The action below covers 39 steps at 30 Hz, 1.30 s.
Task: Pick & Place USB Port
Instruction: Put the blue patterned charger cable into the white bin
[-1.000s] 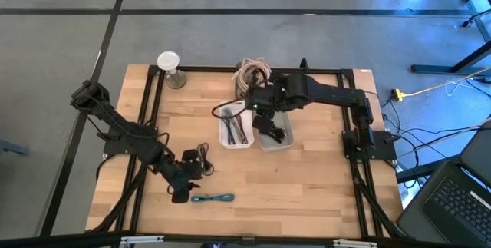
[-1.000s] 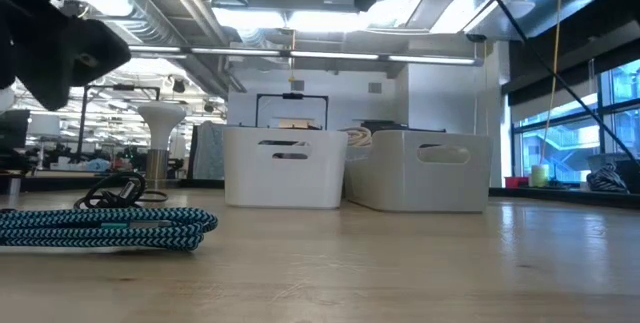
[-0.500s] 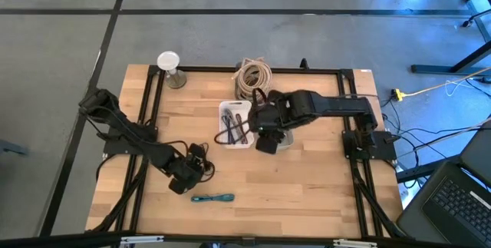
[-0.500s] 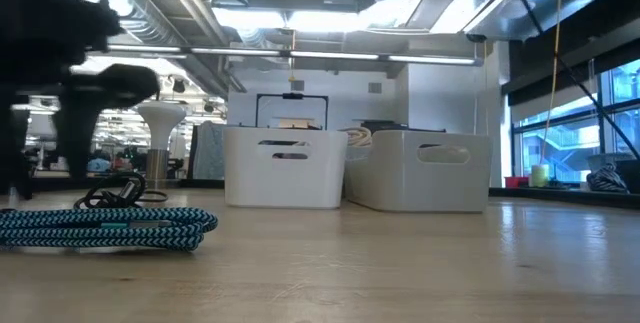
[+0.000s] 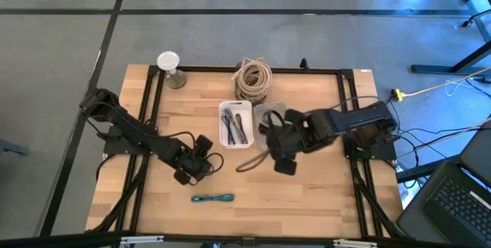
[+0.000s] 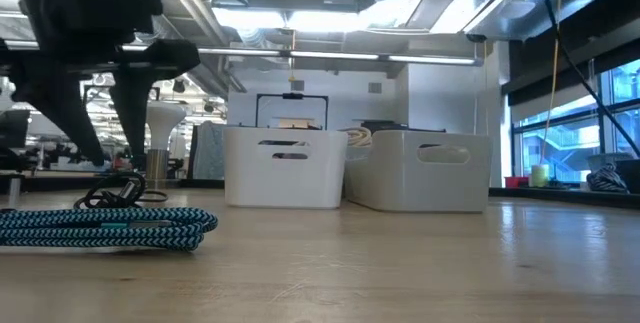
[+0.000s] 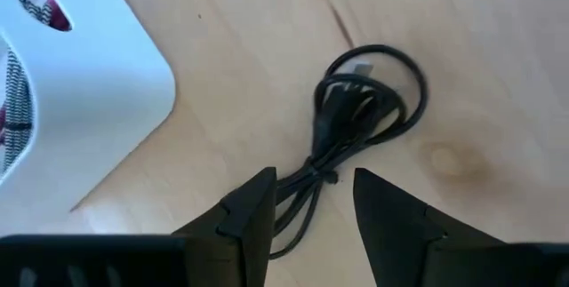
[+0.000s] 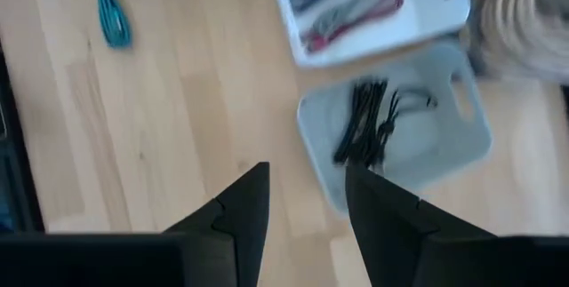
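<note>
The left gripper (image 5: 201, 158) hangs over the left-centre of the surface (image 5: 307, 194), directly above the black USB cable (image 7: 356, 114). In the left wrist view its two fingers (image 7: 249, 211) stand partly apart with a clear gap between them, and the cable's tail runs into that gap, lying flat on the wood; the fingers hold nothing, and whether they brush the cable cannot be told. The cable is a small bundled coil just beside the white bin (image 5: 235, 124), towards the surface's left edge from it.

The right gripper (image 5: 282, 161) sits near the middle of the surface, in front of the grey bin (image 8: 418, 145). Its fingers (image 8: 244, 207) are likewise partly spread and empty, over bare wood. The grey bin holds a bundle of black cables (image 8: 369, 118); the white bin next to it holds several mixed cables.

A teal braided cable (image 5: 213, 199) lies near the front edge, left of centre. A beige rope coil (image 5: 252, 77) rests at the back edge, and a white stand (image 5: 170, 68) stands near the back-left corner.
</note>
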Each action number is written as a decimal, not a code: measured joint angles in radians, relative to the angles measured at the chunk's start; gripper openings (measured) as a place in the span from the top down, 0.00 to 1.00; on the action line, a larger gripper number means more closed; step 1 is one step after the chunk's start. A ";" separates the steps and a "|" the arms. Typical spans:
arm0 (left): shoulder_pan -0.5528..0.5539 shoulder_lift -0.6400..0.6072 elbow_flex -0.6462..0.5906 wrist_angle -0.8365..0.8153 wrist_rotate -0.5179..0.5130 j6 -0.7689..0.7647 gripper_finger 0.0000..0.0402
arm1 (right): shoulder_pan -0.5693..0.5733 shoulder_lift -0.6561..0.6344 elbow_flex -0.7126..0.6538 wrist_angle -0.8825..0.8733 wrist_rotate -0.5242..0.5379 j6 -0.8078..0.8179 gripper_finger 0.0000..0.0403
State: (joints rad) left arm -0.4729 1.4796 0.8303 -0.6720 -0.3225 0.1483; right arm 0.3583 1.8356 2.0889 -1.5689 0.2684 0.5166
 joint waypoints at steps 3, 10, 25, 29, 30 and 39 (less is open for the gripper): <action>0.018 0.000 0.000 0.001 0.000 0.031 0.64 | 0.035 -0.055 -0.116 -0.001 0.029 0.083 0.62; 0.034 0.000 0.000 0.014 0.053 0.035 0.64 | 0.093 -0.164 -0.378 0.182 0.031 0.221 0.62; -0.207 0.038 0.007 0.382 0.234 -0.384 0.64 | 0.167 -0.160 -0.593 0.544 -0.148 0.156 0.62; -0.223 0.098 0.008 0.431 0.224 -0.475 0.64 | 0.164 -0.160 -0.592 0.544 -0.147 0.147 0.62; -0.223 0.117 0.008 0.438 0.227 -0.495 0.64 | 0.164 -0.160 -0.592 0.544 -0.145 0.138 0.62; -0.218 0.248 0.011 0.471 0.229 -0.557 0.64 | 0.164 -0.160 -0.592 0.547 -0.129 0.130 0.62</action>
State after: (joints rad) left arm -0.6907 1.7271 0.8410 -0.2013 -0.0936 -0.4085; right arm 0.5220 1.6752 1.4967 -1.0215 0.1389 0.6461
